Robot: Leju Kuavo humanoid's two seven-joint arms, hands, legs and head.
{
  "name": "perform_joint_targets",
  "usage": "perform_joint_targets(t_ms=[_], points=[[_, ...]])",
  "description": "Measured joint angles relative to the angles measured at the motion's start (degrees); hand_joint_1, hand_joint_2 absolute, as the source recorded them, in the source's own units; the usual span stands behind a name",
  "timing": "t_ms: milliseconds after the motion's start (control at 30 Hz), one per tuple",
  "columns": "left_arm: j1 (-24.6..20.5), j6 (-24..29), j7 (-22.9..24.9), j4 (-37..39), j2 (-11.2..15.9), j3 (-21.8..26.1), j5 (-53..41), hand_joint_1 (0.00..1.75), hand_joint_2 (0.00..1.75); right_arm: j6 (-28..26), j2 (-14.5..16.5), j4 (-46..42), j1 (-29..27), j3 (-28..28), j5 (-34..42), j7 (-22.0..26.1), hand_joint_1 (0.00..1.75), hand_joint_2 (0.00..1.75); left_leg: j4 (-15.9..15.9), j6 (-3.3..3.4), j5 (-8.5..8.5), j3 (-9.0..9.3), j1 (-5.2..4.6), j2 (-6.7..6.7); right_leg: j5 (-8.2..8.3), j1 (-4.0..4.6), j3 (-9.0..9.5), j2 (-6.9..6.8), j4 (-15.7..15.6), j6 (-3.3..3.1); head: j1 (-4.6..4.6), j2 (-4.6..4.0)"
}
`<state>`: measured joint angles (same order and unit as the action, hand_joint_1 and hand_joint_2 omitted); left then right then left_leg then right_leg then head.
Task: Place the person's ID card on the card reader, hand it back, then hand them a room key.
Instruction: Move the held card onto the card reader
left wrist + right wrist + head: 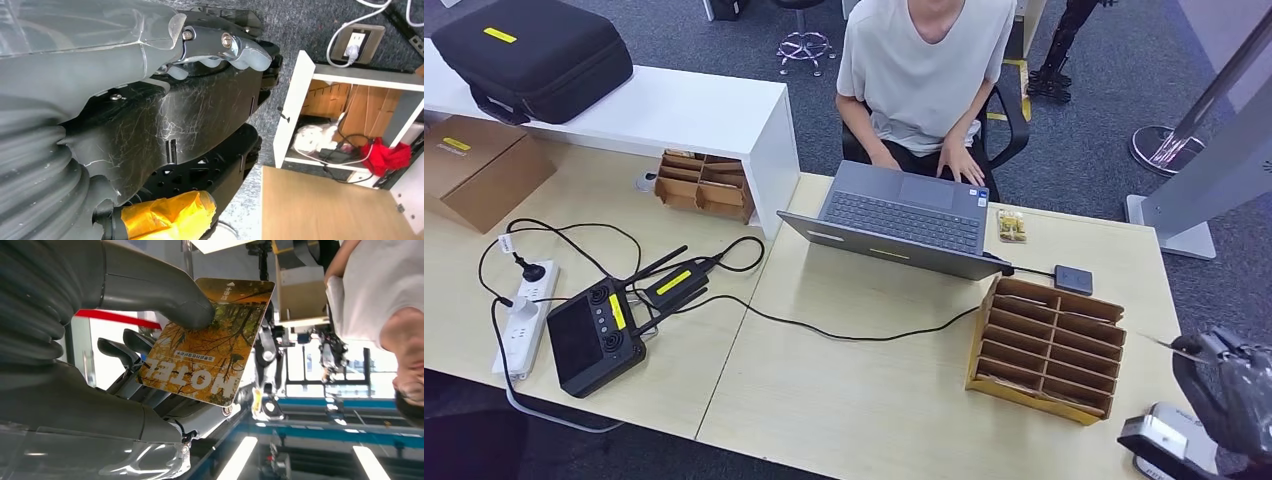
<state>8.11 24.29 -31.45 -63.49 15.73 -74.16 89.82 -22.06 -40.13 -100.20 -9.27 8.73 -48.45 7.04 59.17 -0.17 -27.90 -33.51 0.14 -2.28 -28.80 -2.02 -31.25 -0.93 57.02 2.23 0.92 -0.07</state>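
A light wooden table (pixel 894 400) is carrying an open laptop (pixel 904 220) at twelve o'clock and a cardboard slotted organizer (pixel 1046 347) at three. A black controller (pixel 594 335) and white power strip (pixel 524 315) are lying at nine o'clock, with a card reader (pixel 1169 440) sitting at the four o'clock edge.

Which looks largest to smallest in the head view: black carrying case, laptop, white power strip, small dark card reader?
1. Laptop and black carrying case: alike, unranked.
2. White power strip.
3. Small dark card reader.
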Motion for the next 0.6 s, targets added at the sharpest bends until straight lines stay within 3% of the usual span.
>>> perform_joint_targets(t_ms=[100, 233, 600], points=[[-0.51, 0.78, 0.05, 0.00, 0.11, -0.87, 0.01, 0.00, 1.75, -2.90, 0.02, -5.81, -8.95, -3.07, -2.79, -1.06, 1.75, 1.75, -0.03, -0.02, -0.02, 0.03, 0.00, 0.09, -0.03, 0.00, -0.01, 0.09, 0.01, -0.02, 0.00, 0.00], [-0.96, 2.25, 0.31, 0.00, 0.11, -1.44, 0.01, 0.00, 1.75, -4.71, 0.07, -10.02, -14.69, -4.16, -4.72, -2.59, 1.75, 1.75, -0.04, -0.01, -0.03, 0.12, -0.01, 0.38, -0.01, -0.01, -0.01, 0.36, 0.01, -0.04, -0.01, 0.00], [-1.63, 5.17, 2.20, -0.58, 0.09, -2.17, 0.01, 0.00, 1.75, -5.29, 1.21, -10.30, -17.61, -2.62, -8.14, -5.76, 1.75, 1.75, -0.03, -0.01, -0.02, 0.23, -0.02, 0.47, 0.02, -0.01, 0.07, 0.43, 0.01, -0.04, -0.01, 0.00]])
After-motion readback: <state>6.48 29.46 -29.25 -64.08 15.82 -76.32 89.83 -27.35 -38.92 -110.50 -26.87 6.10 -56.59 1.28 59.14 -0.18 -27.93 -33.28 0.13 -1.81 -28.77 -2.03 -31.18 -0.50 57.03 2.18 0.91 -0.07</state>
